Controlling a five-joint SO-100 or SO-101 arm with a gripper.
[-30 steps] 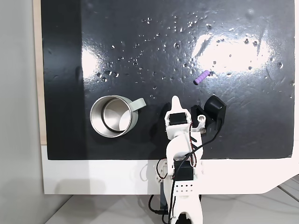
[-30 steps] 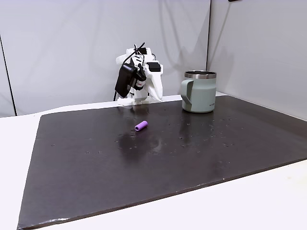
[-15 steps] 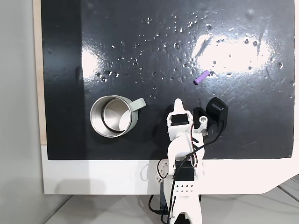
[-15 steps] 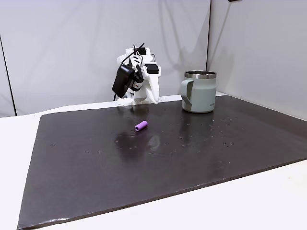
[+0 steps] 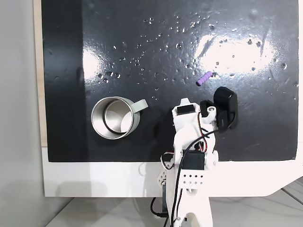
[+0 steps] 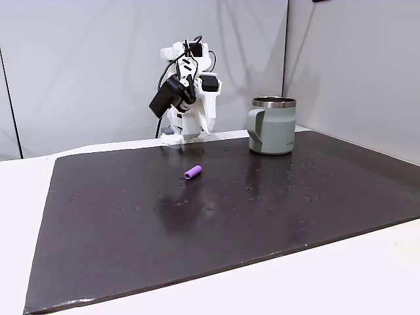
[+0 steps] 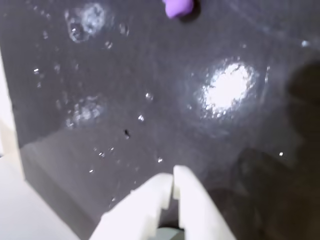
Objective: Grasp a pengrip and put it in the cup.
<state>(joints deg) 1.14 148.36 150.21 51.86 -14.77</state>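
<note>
Nothing is between my gripper [image 7: 173, 176] fingers, which sit pressed together, held above the black mat [image 5: 142, 56] near the arm's base, since the purple pengrip [image 5: 204, 78] lies beyond on the mat, well apart from the metal cup [image 5: 115, 117].
</note>
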